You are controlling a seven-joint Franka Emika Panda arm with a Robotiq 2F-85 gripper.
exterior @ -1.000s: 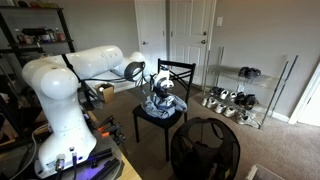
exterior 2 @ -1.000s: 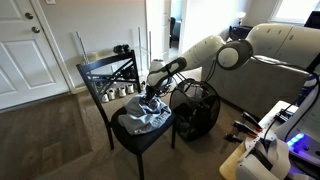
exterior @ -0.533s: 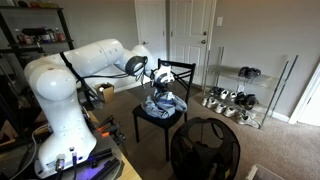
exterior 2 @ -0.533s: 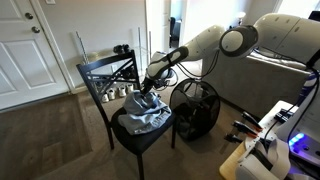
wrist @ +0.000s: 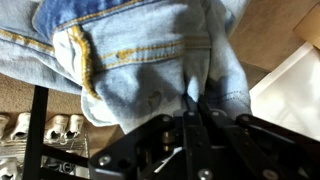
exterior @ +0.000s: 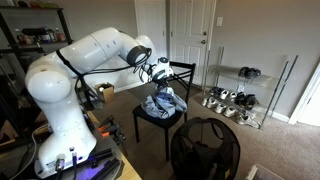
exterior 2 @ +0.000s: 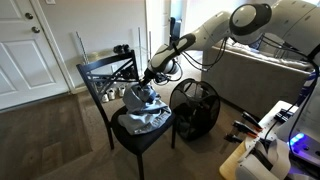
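Your fingers (wrist: 188, 115) are clamped on a fold of the jeans (exterior 2: 140, 108). The pinched part is raised above the chair (exterior 2: 100, 72) and the rest is heaped on its seat: lifted only partway. One pair of jeans, one chair.

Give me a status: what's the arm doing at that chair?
Fingers shut on jeans. Jeans partly lifted, rest heaped on chair seat. Nothing blocking above.
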